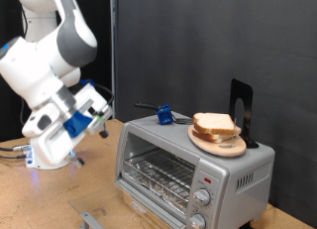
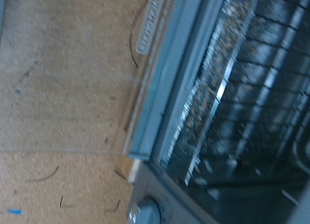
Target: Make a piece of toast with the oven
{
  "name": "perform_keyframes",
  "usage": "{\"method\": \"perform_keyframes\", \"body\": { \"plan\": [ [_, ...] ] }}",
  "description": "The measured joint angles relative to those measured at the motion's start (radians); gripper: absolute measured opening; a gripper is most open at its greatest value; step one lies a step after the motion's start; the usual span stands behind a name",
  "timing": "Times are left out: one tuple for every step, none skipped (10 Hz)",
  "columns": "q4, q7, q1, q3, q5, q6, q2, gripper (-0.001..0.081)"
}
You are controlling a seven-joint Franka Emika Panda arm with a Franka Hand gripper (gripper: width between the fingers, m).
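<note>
The silver toaster oven (image 1: 188, 170) stands on the wooden table at the exterior view's right, with its wire rack showing through the open front and round knobs (image 1: 204, 197) down its right side. My gripper (image 1: 102, 118) hangs in the air just left of the oven's top left corner, pointing toward it, with nothing seen between its fingers. The wrist view shows the oven's glass door (image 2: 232, 98), its grey handle bar (image 2: 160, 88) and one knob (image 2: 145, 212) close up; the fingers do not show there. A single loose slice of toast is not in view.
A round wooden plate (image 1: 224, 148) with stacked bread slices (image 1: 213, 126) sits on the oven's top. A small blue object (image 1: 163, 115) and a black upright stand (image 1: 242, 110) are also up there. The open oven door's handle shows at the bottom.
</note>
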Motion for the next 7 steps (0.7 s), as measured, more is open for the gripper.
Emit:
{"method": "perform_keyframes", "body": {
  "plan": [
    [-0.001, 0.093, -0.001, 0.019, -0.022, 0.000, -0.037, 0.0808],
    [-0.001, 0.218, -0.002, 0.046, -0.074, 0.000, -0.072, 0.0808],
    [-0.001, 0.320, -0.003, 0.071, -0.125, 0.000, -0.102, 0.0808],
    [-0.001, 0.411, -0.005, 0.102, -0.178, 0.007, -0.132, 0.0808],
    [-0.016, 0.482, -0.018, 0.129, -0.218, 0.021, -0.165, 0.0808],
    [-0.016, 0.462, -0.018, 0.125, -0.210, 0.016, -0.160, 0.0808],
    [-0.014, 0.431, -0.016, 0.122, -0.185, 0.017, -0.157, 0.0808]
  ]
}}
